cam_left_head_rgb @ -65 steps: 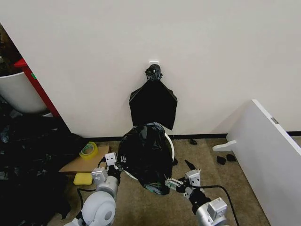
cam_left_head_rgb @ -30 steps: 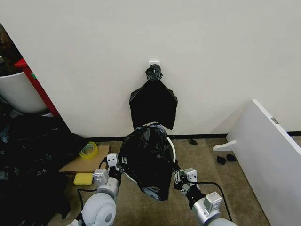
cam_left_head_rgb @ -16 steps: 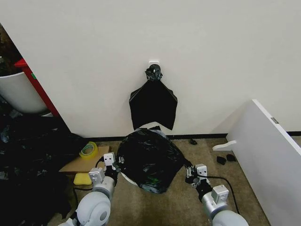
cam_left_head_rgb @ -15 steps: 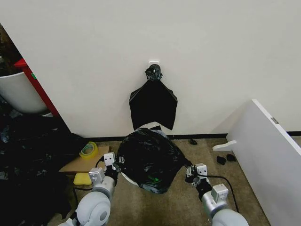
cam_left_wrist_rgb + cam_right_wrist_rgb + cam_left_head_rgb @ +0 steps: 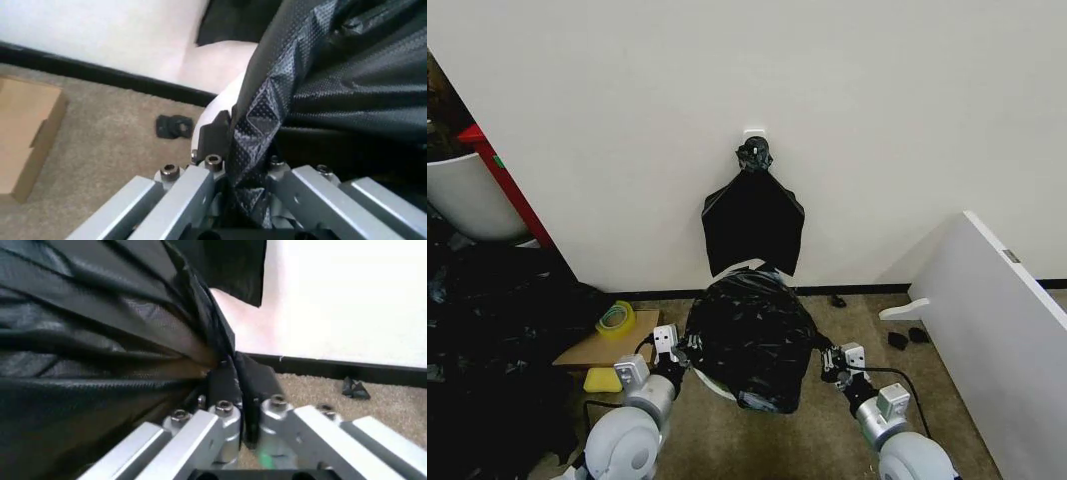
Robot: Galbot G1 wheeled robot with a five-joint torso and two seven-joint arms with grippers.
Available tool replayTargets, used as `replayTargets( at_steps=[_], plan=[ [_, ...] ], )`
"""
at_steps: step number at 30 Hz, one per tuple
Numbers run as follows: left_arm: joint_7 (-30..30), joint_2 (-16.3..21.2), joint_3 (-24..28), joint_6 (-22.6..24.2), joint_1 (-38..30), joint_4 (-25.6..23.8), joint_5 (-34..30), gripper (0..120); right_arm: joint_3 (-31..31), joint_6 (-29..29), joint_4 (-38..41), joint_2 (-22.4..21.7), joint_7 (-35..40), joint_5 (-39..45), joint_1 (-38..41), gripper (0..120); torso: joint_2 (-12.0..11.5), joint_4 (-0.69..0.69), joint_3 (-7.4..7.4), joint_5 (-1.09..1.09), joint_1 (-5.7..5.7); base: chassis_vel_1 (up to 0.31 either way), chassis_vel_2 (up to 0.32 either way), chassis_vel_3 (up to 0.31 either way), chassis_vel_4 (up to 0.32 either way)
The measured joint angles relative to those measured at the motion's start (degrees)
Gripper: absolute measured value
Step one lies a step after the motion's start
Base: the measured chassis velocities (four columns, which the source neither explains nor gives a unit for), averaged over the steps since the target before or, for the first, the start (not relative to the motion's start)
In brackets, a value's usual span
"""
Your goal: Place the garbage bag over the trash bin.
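- Over the round white plastic trash bin (image 5: 727,385) by the wall, your thin, glossy black plastic garbage bag (image 5: 749,335) is stretched wide, so its mouth can clear the rolled rim.
- Crinkled and taut, it hides most of the bin.
- Your left gripper (image 5: 679,352) pinches one edge; your right gripper (image 5: 828,361) is clamped on the opposite edge, keeping tension.
- Behind it, a flat black knotted bundle of bags (image 5: 753,215) hangs on the wall.

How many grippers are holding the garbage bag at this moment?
2. The left gripper pinches the garbage bag at its left edge, and the right gripper pinches its right edge, above the trash bin.
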Motion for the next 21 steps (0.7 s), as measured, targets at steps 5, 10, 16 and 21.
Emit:
replayTargets(
  at_steps=[5,10,16,21],
  plan=[
    [-2.2,-0.6,-0.3,0.8,-1.1,1.1,-2.0,0,0.5,1.8,2.5,-0.2,-0.6,-1.6,-3.8,22,0.0,-0.02,0.0,0.0,0.0,0.0,0.0,0.0,0.0],
    [-4.3,-1.2,-0.9,1.5,-1.5,1.5,-4.8,0,0.5,2.3,4.4,-0.7,-0.6,-2.4,-5.3,41,0.0,0.01,0.0,0.02,0.0,0.0,0.0,0.0,0.0],
    [-8.6,-1.9,-1.9,2.7,-2.4,1.8,-11.4,0,1.5,2.6,10.3,-1.5,-1.7,-3.9,-11.2,63,0.0,0.02,0.0,0.0,0.0,0.0,0.0,0.0,0.0],
    [-10.6,-2.0,-1.6,3.4,-4.2,2.6,-14.9,0,0.2,6.9,12.3,-1.8,-6.0,-11.7,-16.1,78,0.0,-0.03,-0.01,0.0,0.0,0.0,0.0,0.0,0.0]
  ],
)
